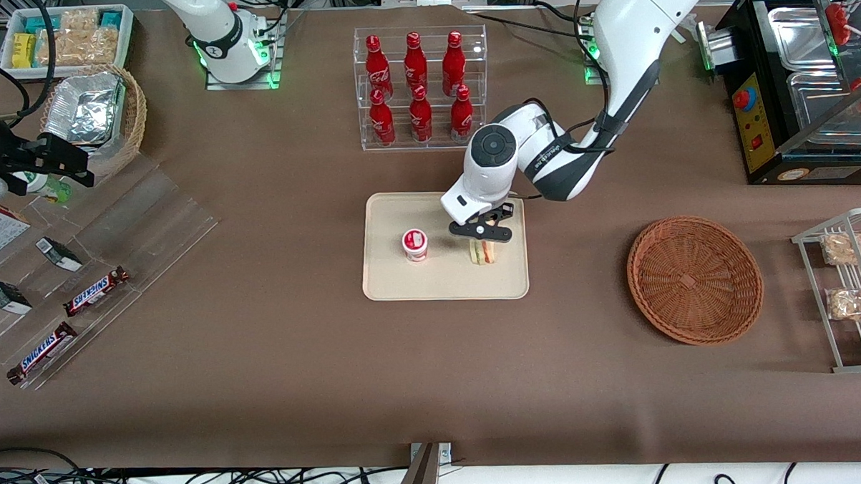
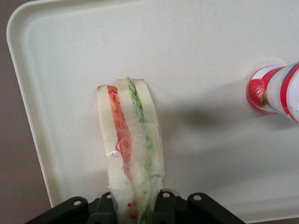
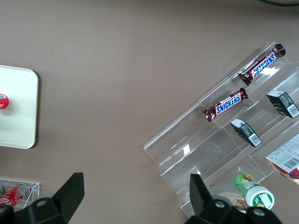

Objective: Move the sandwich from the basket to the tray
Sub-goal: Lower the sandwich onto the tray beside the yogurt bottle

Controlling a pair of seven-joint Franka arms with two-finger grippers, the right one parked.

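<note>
The clear-wrapped, wedge-shaped sandwich (image 2: 131,144) was held clamped in the black gripper (image 1: 482,231), standing on edge on the flat beige tray (image 1: 389,283), beside 1 small yogurt cup (image 1: 415,244), apparently for release; the round brown wicker basket (image 1: 694,279) was empty.

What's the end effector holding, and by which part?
The end effector, over the tray, grips the sandwich at one end, fingers across its bread faces.
</note>
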